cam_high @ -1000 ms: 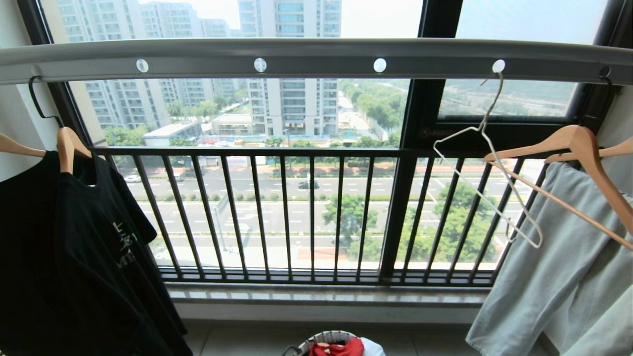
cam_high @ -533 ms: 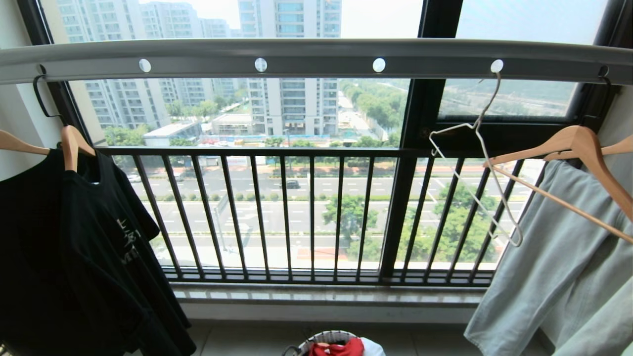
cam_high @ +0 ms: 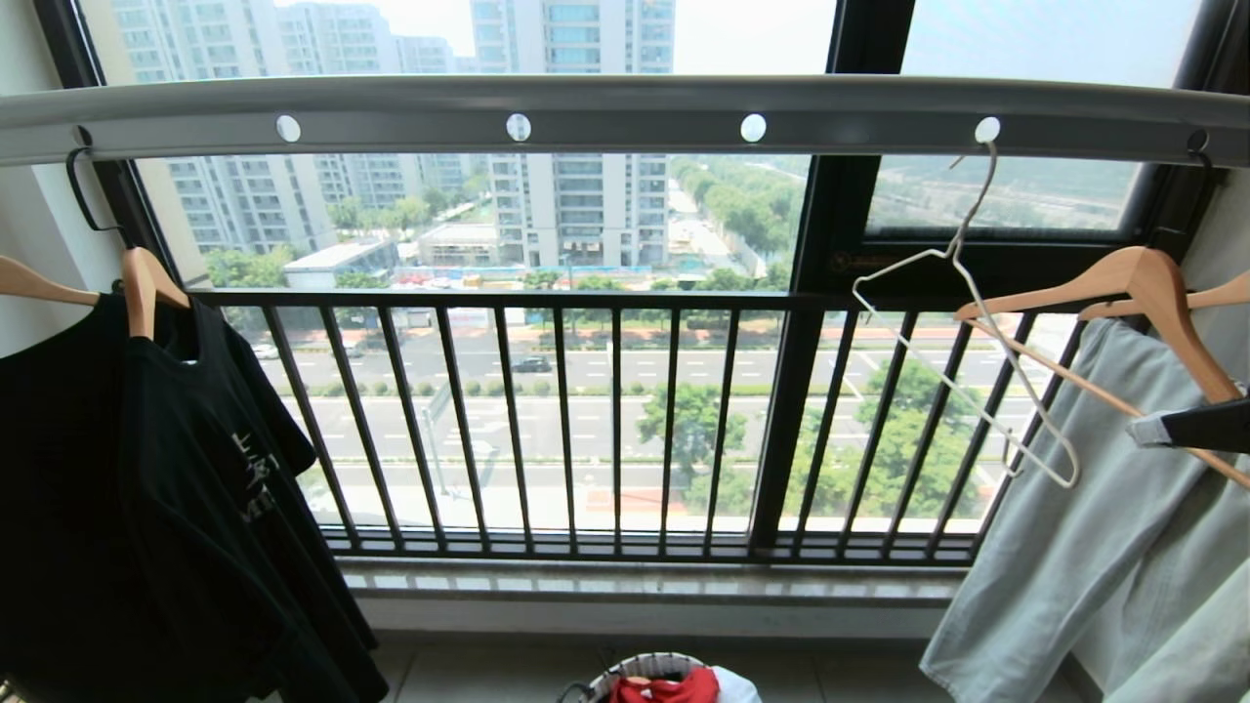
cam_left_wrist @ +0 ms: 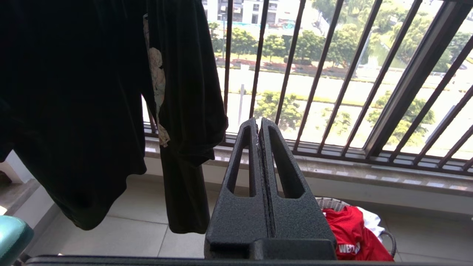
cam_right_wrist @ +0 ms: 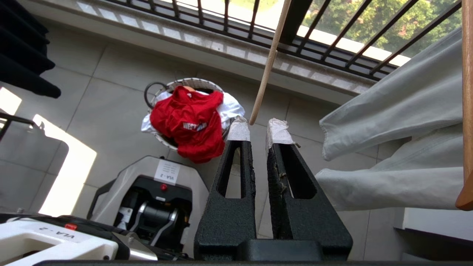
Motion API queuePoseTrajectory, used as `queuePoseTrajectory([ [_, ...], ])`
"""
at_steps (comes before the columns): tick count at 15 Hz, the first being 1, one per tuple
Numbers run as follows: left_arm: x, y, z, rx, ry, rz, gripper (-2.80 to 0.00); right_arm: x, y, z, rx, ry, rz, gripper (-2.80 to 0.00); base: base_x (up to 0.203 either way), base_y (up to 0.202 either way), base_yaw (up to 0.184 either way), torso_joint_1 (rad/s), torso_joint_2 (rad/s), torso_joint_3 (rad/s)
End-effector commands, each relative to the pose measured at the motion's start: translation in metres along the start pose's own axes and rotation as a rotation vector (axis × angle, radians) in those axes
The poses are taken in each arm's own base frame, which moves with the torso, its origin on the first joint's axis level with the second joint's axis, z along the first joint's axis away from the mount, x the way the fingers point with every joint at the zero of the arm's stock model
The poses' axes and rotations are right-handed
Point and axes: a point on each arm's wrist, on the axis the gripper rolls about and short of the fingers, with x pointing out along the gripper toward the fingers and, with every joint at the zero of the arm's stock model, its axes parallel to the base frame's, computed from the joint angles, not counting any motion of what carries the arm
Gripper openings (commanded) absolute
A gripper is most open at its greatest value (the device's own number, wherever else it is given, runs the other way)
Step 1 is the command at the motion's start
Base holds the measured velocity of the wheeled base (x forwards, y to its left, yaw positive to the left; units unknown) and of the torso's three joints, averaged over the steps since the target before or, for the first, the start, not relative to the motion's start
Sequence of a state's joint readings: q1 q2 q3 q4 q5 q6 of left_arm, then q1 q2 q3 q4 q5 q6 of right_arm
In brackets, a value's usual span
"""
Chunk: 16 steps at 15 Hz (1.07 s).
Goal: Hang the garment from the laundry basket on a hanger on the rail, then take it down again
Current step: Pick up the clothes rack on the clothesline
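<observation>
Basket: laundry basket on the floor by the window sill, garment heaped inside, draped over the near rim.
Left end effector: pressed together, empty, low beside the black T-shirt.
Right end effector: slightly spread, pinching nothing, raised near the grey-green trousers and a wooden hanger.
Hanger: white wire hanger bare, hooked in the rail, right of middle.
Progress: nothing done yet; picking up, hanging and taking down all left.
</observation>
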<state>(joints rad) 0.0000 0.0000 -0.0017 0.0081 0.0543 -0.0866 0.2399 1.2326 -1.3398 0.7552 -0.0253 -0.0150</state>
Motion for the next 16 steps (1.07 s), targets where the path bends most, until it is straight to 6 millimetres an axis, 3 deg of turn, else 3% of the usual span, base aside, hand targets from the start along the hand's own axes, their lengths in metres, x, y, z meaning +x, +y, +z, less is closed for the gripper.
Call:
queuePoseTrajectory([
  [1, 0.000, 0.000, 0.000, -0.001, 0.000, 0.001, -2.80, 0.023, 0.004, 0.011, -0.017, 0.052, -0.002, 0.00, 0.000, 0.000, 0.000, 0.000, 0.00, 0.000],
  [6, 0.000, 0.000, 0.000, -0.001, 0.000, 0.001, -2.80, 0.061, 0.006, 0.029, -0.021, 0.057, -0.063, 0.00, 0.000, 0.000, 0.000, 0.000, 0.00, 0.000],
  [12, 0.000, 0.000, 0.000, -0.001, 0.000, 0.001, -2.80, 0.122, 0.005, 0.039, -0.011, 0.074, -0.094, 0.00, 0.000, 0.000, 0.000, 0.000, 0.00, 0.000],
  [16, 0.000, 0.000, 0.000, -0.001, 0.000, 0.001, -2.80, 0.139, -0.004, 0.041, 0.006, 0.078, -0.145, 0.00, 0.000, 0.000, 0.000, 0.000, 0.00, 0.000],
])
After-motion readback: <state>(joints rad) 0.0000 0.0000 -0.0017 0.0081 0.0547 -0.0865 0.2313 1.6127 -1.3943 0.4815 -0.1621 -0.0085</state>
